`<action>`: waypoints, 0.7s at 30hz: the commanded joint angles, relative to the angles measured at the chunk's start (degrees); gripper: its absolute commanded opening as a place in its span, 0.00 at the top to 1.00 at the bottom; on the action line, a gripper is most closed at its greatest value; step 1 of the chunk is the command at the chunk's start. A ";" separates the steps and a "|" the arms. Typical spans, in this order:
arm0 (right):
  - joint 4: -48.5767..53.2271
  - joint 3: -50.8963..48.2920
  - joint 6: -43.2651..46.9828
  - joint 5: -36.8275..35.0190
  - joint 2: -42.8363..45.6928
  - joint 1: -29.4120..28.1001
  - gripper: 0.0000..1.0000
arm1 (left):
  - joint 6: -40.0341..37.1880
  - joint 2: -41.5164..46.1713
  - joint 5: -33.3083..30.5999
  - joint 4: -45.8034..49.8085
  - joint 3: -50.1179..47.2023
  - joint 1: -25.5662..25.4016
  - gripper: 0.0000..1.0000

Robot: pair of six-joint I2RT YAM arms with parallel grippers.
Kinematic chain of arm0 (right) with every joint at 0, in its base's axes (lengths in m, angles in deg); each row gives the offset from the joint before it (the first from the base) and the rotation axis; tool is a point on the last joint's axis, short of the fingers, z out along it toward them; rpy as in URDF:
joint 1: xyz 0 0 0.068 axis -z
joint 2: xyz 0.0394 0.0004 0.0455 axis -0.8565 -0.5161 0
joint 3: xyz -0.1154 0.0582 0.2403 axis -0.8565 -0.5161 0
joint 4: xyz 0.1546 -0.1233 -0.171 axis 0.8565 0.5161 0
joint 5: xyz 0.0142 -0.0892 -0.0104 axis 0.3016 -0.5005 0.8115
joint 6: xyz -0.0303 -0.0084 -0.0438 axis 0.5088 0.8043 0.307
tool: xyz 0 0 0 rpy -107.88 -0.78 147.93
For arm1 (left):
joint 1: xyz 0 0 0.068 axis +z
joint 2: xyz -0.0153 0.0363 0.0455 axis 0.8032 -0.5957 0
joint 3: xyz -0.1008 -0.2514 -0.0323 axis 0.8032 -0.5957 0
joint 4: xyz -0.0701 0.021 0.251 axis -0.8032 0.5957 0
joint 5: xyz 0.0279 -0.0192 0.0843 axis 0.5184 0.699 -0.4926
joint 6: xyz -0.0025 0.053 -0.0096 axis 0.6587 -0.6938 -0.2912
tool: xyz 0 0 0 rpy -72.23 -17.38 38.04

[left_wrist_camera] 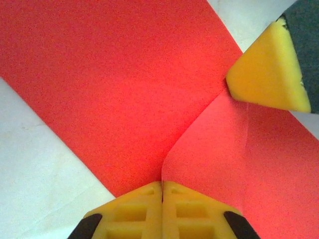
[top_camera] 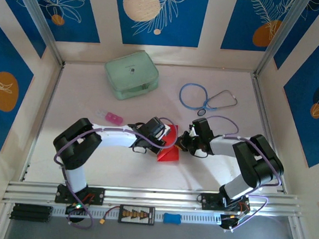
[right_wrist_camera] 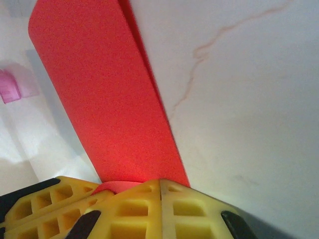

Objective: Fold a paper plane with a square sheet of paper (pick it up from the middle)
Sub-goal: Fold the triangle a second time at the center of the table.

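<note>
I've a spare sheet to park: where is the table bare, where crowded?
Bare: the back left corner between the left wall and the green case; the near strip between the red paper and the metal rail. Crowded: the middle, where the left gripper and right gripper meet on the paper; back right holds the stethoscope.

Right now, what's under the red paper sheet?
White table shows on both sides of the red paper sheet, so the sheet rests on it. Anything else underneath is covered.
</note>
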State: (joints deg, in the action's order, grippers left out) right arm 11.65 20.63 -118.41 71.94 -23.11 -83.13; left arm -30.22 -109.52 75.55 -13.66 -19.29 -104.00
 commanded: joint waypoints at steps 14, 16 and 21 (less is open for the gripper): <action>4.86 2.79 0.86 2.37 6.40 -4.07 0.97 | -0.72 -0.60 0.61 1.95 -1.38 0.64 1.00; 4.45 3.43 0.57 2.23 4.68 -5.26 0.98 | -0.58 -0.67 0.70 1.92 -1.41 0.65 1.00; 1.87 4.30 0.58 4.50 1.11 -5.67 0.99 | -0.77 -0.43 0.45 2.50 -1.20 0.64 1.00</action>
State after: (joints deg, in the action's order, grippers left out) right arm 14.25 22.95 -117.93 74.23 -20.42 -88.56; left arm -30.22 -109.52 75.75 -13.64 -19.39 -103.94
